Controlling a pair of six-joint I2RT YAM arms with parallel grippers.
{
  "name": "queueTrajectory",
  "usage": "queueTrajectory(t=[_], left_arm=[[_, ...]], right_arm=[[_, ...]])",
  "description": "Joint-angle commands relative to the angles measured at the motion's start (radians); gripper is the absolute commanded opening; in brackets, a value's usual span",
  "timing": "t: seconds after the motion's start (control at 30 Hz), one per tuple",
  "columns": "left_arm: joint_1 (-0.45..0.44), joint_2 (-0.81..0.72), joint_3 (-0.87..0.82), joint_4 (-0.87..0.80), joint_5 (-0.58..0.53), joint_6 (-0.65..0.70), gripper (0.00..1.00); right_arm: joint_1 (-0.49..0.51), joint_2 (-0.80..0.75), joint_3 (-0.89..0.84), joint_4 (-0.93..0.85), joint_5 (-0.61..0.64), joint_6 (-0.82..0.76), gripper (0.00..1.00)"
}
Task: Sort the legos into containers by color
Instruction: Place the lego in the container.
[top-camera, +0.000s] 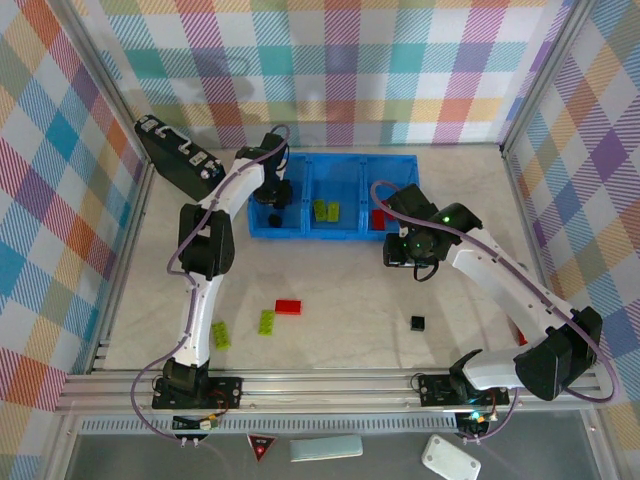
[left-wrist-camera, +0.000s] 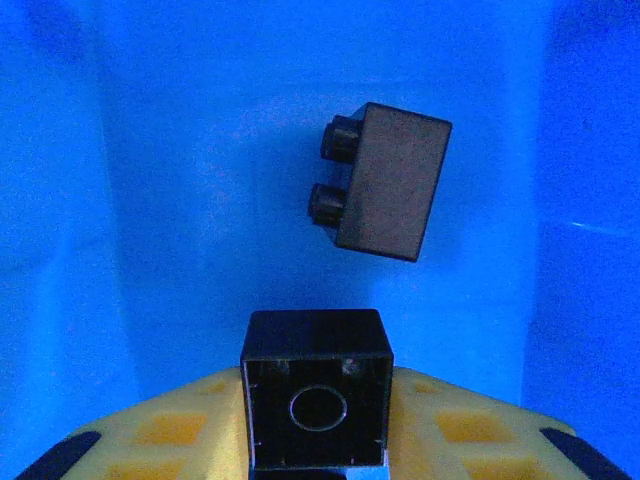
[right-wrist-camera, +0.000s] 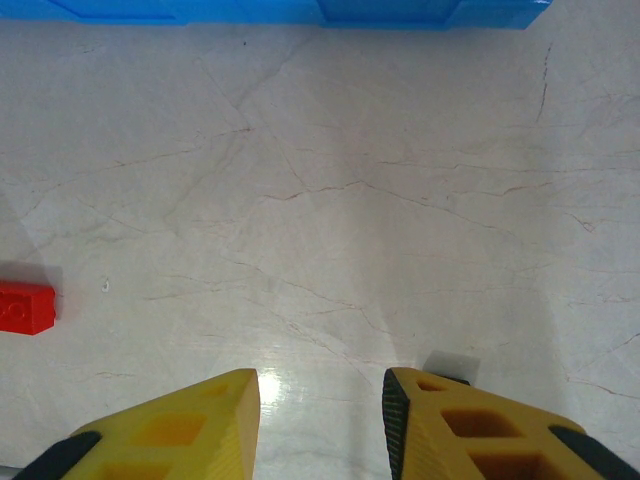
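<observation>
Over the far-left end of the blue tray (top-camera: 340, 235), my left gripper (left-wrist-camera: 316, 420) is pinching a black brick (left-wrist-camera: 315, 345) between its yellow fingers (left-wrist-camera: 185, 425), which are pressing on two opposite side walls. The brick is hanging above the floor of the left compartment (left-wrist-camera: 150, 200), not yet let go.

The piece is looking light, hard and rigid, with smooth walls that I judge a little slippery. The flat sides are therefore the sensible hold, taken squarely so it is not twisting out. Its hollow underside is facing my wrist camera, so I am judging the studs to be turned away from it. It is squarish, with no marked long axis.

A second black brick (left-wrist-camera: 385, 180) is lying on its side on the compartment floor beyond. In the wrist view its studs are pointing left and its longer edge is running near to far, tilted slightly.

My right gripper (right-wrist-camera: 320, 385) is hovering over bare table (right-wrist-camera: 330, 200) just near of the tray. Its fingers are standing narrowly parted and are carrying nothing, and a red brick (right-wrist-camera: 25, 307) is lying well off to their left.
</observation>
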Motion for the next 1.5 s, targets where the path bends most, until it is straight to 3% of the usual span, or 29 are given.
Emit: queueTrajectory(t=[0.0, 0.83, 1.17, 1.47], left_arm=[[0.014, 0.022, 0.035, -0.047, 0.006, 0.011, 0.37], [0.015, -0.004, 0.056, -0.062, 0.028, 0.000, 0.44], [0.015, -0.078, 0.045, -0.086, 0.042, 0.002, 0.45], [0.015, -0.212, -0.077, -0.065, 0.049, 0.005, 0.45]], right_arm=[[0.006, -0.021, 0.005, -0.030, 0.004, 0.010, 0.39], [0.006, -0.053, -0.003, -0.037, 0.010, 0.018, 0.40], [0.006, -0.043, -0.031, -0.017, -0.010, 0.023, 0.40], [0.025, -0.002, -0.059, 0.026, -0.069, 0.040, 0.40]])
